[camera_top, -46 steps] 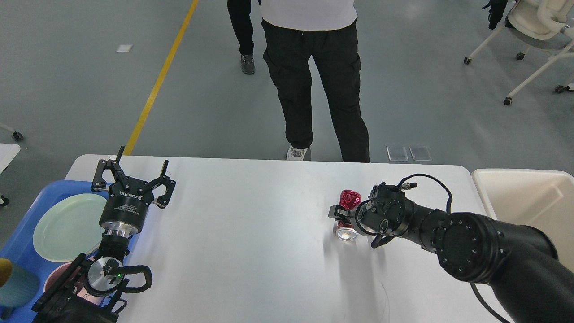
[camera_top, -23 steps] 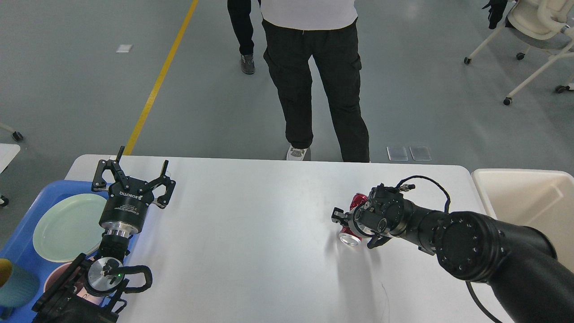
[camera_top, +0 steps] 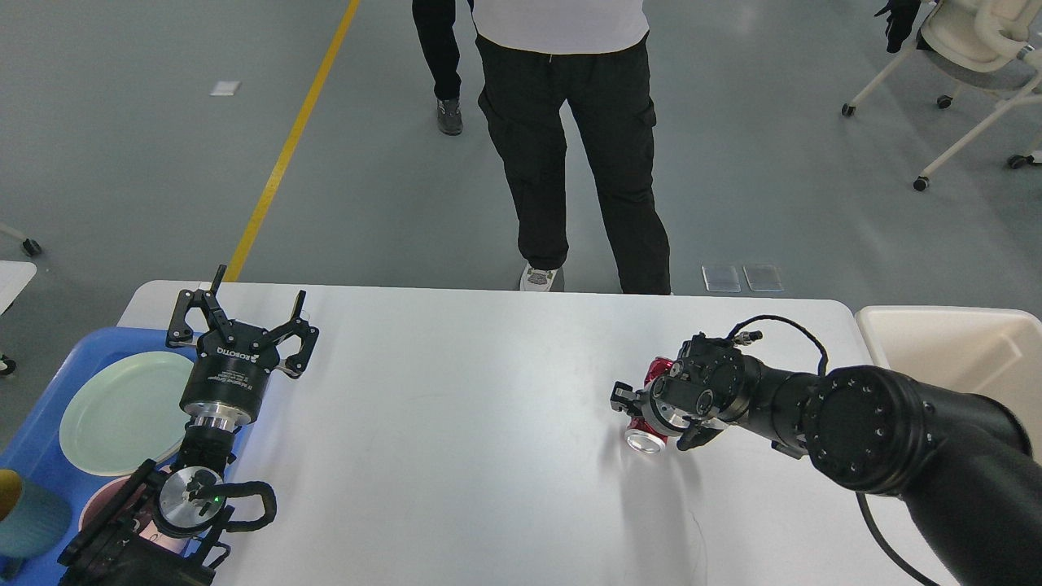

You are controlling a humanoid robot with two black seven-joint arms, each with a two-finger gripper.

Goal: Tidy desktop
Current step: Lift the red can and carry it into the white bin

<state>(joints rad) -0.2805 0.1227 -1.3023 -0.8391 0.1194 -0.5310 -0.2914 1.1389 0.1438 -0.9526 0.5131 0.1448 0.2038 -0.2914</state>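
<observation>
The white desktop [camera_top: 456, 423] fills the lower half of the head view. A crushed red can [camera_top: 645, 438] with a silver end lies tilted at its right side, mostly hidden behind my right wrist. My right gripper [camera_top: 637, 411] is shut on the can, one finger showing at its left. At the left, my left gripper [camera_top: 244, 321] points away from me over the desktop's left edge, fingers spread open and holding nothing.
A blue tray [camera_top: 49, 431] at the left holds a pale green plate [camera_top: 122, 411], a pink bowl [camera_top: 102, 505] and a teal cup [camera_top: 28, 517]. A cream bin [camera_top: 961, 358] stands off the right edge. A person [camera_top: 570, 138] stands just behind the far edge.
My right gripper has shifted right and slightly toward me, carrying the red can along; more of the can is now hidden behind the wrist. The left arm has not moved.
</observation>
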